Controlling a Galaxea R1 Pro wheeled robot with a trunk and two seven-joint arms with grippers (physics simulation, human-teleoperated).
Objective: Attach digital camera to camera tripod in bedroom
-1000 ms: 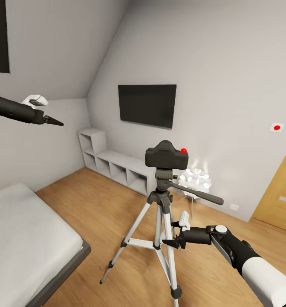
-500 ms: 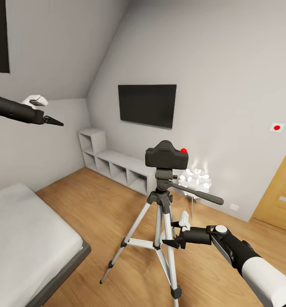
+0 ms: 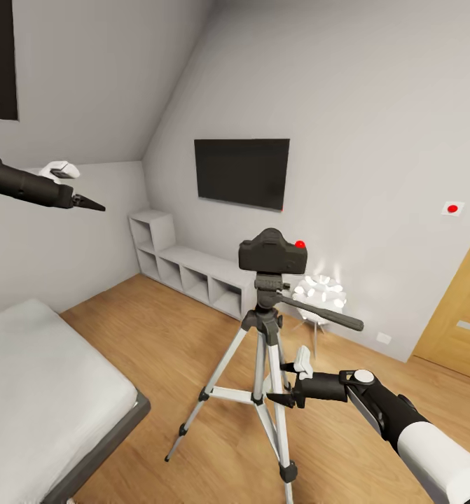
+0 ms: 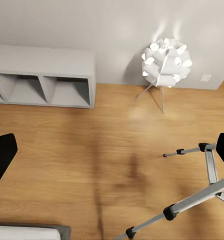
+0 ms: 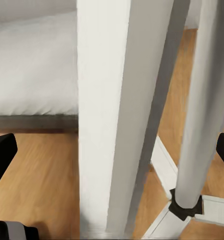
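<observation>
The digital camera (image 3: 272, 254), black with a red dot on top, sits on the pan head of the camera tripod (image 3: 265, 343), which stands on the wooden floor in the middle of the bedroom. The tripod's black handle (image 3: 326, 316) points right. My right gripper (image 3: 283, 383) is open, low beside the tripod's silver legs. In the right wrist view the legs (image 5: 117, 115) stand close up between its spread fingers (image 5: 1, 152). My left gripper (image 3: 91, 204) is held high at the left, far from the tripod, and is open in the left wrist view (image 4: 112, 155).
A grey-framed bed (image 3: 45, 385) fills the lower left. A grey cubby shelf (image 3: 192, 276) runs along the far wall under a black TV (image 3: 242, 171). A white ball-cluster lamp (image 3: 321, 294) stands behind the tripod. A wooden door (image 3: 462, 322) is at the right.
The whole head view has shifted slightly, so the camera moved. The digital camera stays on the tripod and both grippers keep their places.
</observation>
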